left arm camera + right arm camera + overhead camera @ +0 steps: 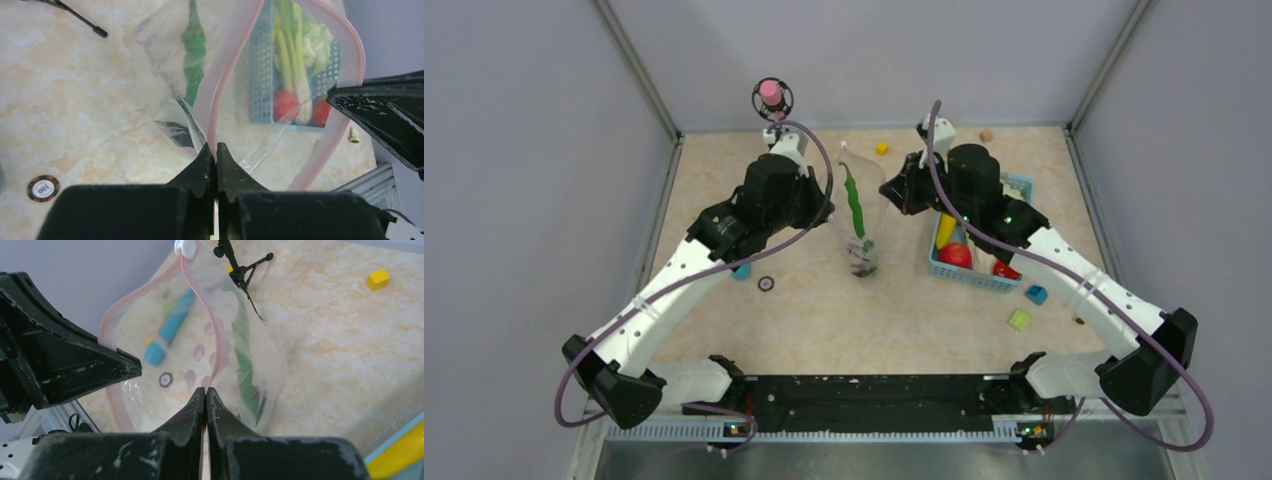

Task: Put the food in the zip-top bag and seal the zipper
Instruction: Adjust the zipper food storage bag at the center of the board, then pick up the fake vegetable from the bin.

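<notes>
A beige marbled table is seen from above. A clear, crinkly plastic zip-top bag is held upright over its middle, with the mouth pulled open between 2 arms. Just right of the bag, a light-blue lattice plastic basket is set down. A yellow banana, 2 red round fruits, leafy green stalks and a white-green cauliflower are seen in it, not yet bagged.

Inside the bag, a long green pod is leaned against the wall and a dark grape bunch is lodged at the bottom. At the bag's left rim, the left gripper is pinched fully closed on the thin pale pink zipper. At the opposite rim, the right gripper is clamped tight on the same strip.

The film is judged light, limp and slippery, apt to crumple or slide out of a pinch. It is therefore best gripped at the stiffer zipper strip, as is done here. With both grippers occupied, 1 would have to be freed for loading, and the mouth can then be expected to sag.
</notes>
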Available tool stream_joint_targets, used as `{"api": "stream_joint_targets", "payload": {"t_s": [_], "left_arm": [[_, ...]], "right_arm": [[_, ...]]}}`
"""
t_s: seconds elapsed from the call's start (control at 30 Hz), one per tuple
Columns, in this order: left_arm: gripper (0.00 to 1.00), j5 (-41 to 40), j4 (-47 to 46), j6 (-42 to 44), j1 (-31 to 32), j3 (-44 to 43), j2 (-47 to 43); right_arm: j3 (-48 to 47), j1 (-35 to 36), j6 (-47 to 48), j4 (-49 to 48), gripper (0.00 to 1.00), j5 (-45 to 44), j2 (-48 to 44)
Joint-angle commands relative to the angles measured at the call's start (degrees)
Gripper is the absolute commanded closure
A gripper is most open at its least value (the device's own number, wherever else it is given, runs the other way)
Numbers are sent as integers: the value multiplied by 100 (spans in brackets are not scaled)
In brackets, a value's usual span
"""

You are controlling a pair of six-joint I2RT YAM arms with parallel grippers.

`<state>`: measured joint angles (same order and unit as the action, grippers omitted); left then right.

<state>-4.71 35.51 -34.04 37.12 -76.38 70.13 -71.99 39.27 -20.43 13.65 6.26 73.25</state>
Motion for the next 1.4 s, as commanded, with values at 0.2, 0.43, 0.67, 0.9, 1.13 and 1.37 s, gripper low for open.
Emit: {"api": "stream_joint_targets", "payload": {"t_s": [0.2, 0.43, 0.67, 0.9, 1.13, 1.37], "left_arm": [[100, -820, 587, 499, -37, -1041, 145], [100, -200, 256, 615, -46, -830, 668], [100, 157, 46, 530, -73, -660, 1127], [100, 247, -24, 531, -109, -657, 1316], [100, 340, -121, 530, -134, -597, 1289], [100, 400, -157, 482, -142, -549, 1379]], "right_arm": [[467, 53, -58, 80, 100, -360, -407], [1054, -71, -265, 89, 99, -817, -402], [1288, -428, -2, 179, 52, -770, -727], [1663, -893, 279, 123, 10, -1527, -1600], [1897, -2256, 313, 124, 2, -1037, -1285], [1675, -2727, 700, -338, 3, -956, 308]]}}
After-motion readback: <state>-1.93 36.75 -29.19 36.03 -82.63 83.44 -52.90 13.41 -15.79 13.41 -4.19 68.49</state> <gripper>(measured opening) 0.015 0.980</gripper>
